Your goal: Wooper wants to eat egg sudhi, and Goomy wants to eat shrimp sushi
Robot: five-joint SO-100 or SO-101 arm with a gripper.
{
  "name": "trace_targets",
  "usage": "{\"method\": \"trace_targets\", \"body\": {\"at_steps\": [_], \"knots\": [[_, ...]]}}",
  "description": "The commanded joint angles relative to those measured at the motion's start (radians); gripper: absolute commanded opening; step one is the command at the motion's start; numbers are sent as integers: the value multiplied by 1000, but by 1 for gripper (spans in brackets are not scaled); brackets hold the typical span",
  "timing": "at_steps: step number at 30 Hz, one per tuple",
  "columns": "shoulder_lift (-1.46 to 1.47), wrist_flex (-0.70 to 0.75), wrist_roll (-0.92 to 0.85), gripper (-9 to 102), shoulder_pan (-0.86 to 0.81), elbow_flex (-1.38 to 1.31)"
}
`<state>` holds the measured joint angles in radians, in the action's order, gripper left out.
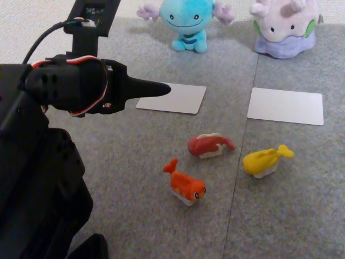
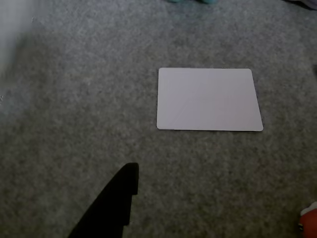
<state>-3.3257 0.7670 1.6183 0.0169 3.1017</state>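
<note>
On the grey carpet in the fixed view, Wooper (image 1: 186,24) sits at the back, just right of centre, and Goomy (image 1: 284,29) sits to its right, both facing the camera. Each one has a white card in front of it: the left card (image 1: 173,97) lies below Wooper and the right card (image 1: 286,106) below Goomy, both bare.

Closer to the camera there are three sushi toys in a loose cluster. Egg sushi (image 1: 264,161) is on the right, below the right card, tail pointing up and to the right. Shrimp sushi (image 1: 186,184) is lowest and furthest left of the three, with its forked tail up-left and its eyes toward the lower right. Between and slightly above them lies a red sushi (image 1: 209,144). None of the three touch each other or the cards.

The arm (image 1: 38,162) takes up the left side of the fixed view, and the gripper (image 1: 161,88) points right, with its dark tip over the left edge of the left card. I honestly can't tell if the pincer is wide or narrow, since just one finger shape shows, and nothing seems to be in it.

From the wrist view, one dark finger (image 2: 116,201) pokes up from the bottom edge, with the left card (image 2: 208,99) ahead of it on the carpet and an orange-red bit at the lower right corner.
</note>
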Motion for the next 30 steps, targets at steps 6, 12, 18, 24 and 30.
{"method": "trace_targets", "body": {"at_steps": [6, 12, 18, 24, 30], "knots": [[-8, 152, -34, 44, -9, -138], [0, 281, -77, 44, -26, -321], [55, 187, -207, 44, -192, -353], [239, 114, -232, 44, -331, -365], [485, 160, -219, 44, -492, -563]]}}
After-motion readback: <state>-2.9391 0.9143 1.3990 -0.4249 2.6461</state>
